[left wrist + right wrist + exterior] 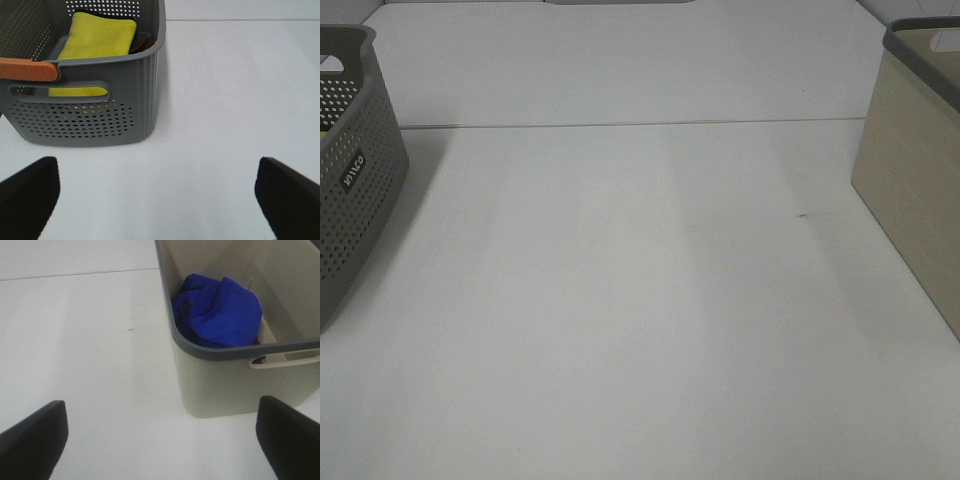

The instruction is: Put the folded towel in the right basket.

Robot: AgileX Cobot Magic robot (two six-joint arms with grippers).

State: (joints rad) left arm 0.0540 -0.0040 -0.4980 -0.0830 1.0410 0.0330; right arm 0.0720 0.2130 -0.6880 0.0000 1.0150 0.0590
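Exterior high view
Table: a white table (640,330) fills the frame, with a thin seam running across it towards the back.
Left basket: a grey perforated plastic basket (350,200) stands at the left edge, cut off by the frame, with a small label on its side.
Right basket: a beige basket with a grey rim (915,170) stands at the right edge, also cut off by the frame.
Arms: neither arm nor gripper shows in this view.

Left wrist view
Left gripper: the left gripper (160,192) has its two dark fingers spread wide, one at each lower corner, holding nothing, above bare table.
Grey basket: it stands on the table beyond the fingers, with a slot handle in its near wall and an orange piece (27,69) on its rim.
Yellow towel: a folded yellow towel (100,35) lies flat inside the grey basket, with a darker cloth (141,42) just beside it against the wall.

Right wrist view
Right gripper: the right gripper (162,432) is likewise spread wide and empty, over bare table.
Beige basket: it stands beyond the fingers, with a handle slot in its near wall.
Blue towel: a blue towel (220,310), bunched rather than neatly flat, lies inside the beige basket on its floor.
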